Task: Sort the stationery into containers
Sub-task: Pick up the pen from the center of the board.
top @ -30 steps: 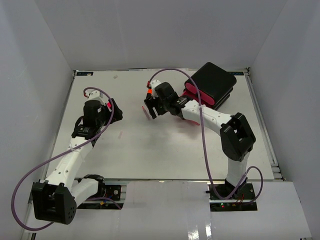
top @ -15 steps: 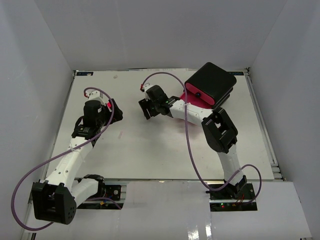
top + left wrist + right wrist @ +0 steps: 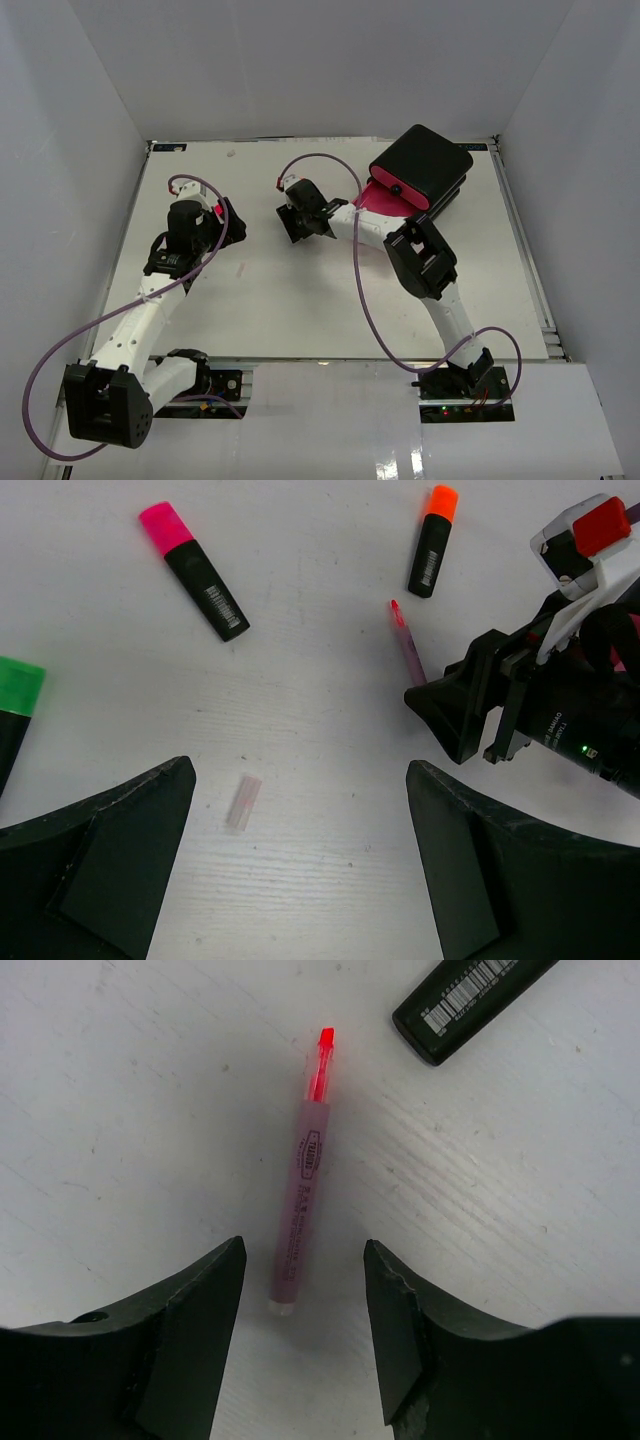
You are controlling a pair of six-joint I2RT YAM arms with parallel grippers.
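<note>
My right gripper [image 3: 303,1260] is open and low over the table, its jaws either side of the blunt end of a thin pink pen [image 3: 305,1175] with a red tip, not touching it. A black highlighter body [image 3: 470,1005] lies just beyond. In the left wrist view I see the same pen [image 3: 408,642], an orange-capped highlighter [image 3: 432,542], a pink-capped highlighter [image 3: 195,572], a green cap [image 3: 18,685] and a small clear cap [image 3: 243,801]. My left gripper [image 3: 300,850] is open and empty above the table. The black drawer box [image 3: 420,168] has a pink drawer [image 3: 383,197] pulled out.
From above, my right gripper [image 3: 297,222] sits at table centre-back and my left gripper [image 3: 232,222] a little to its left; they hide the stationery there. White walls enclose the table [image 3: 330,300]. The right arm's purple cable [image 3: 360,270] loops over the table.
My right arm has moved slightly left and come down over the pink pen. The left arm has not moved.
</note>
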